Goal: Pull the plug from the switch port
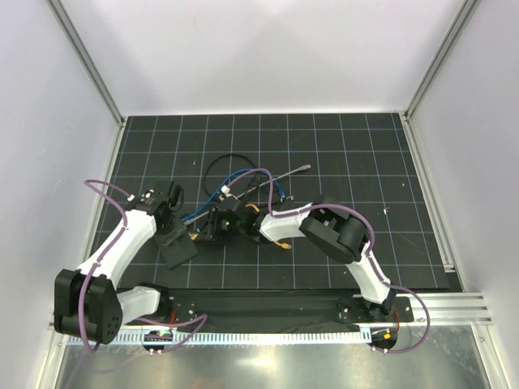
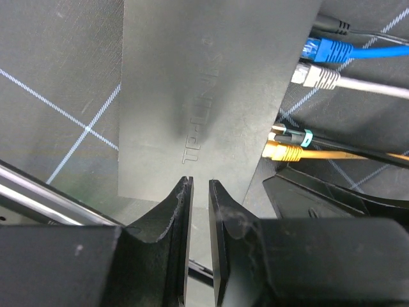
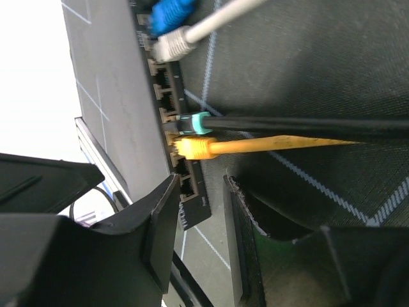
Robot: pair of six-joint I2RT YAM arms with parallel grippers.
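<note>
Black gridded mat (image 1: 340, 146), white walls (image 1: 268, 49)

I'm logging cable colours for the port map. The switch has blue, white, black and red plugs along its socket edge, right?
Not red: that one is a yellow plug, seated directly beside the black plug on the switch. The blue plug and white plug are as you say. The right wrist view shows it.

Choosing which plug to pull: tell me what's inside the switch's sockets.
The switch holds a blue plug, white plug, teal-collared black plug and yellow plug; other visible sockets are empty. Contacts behind the plugs are hidden.
</note>
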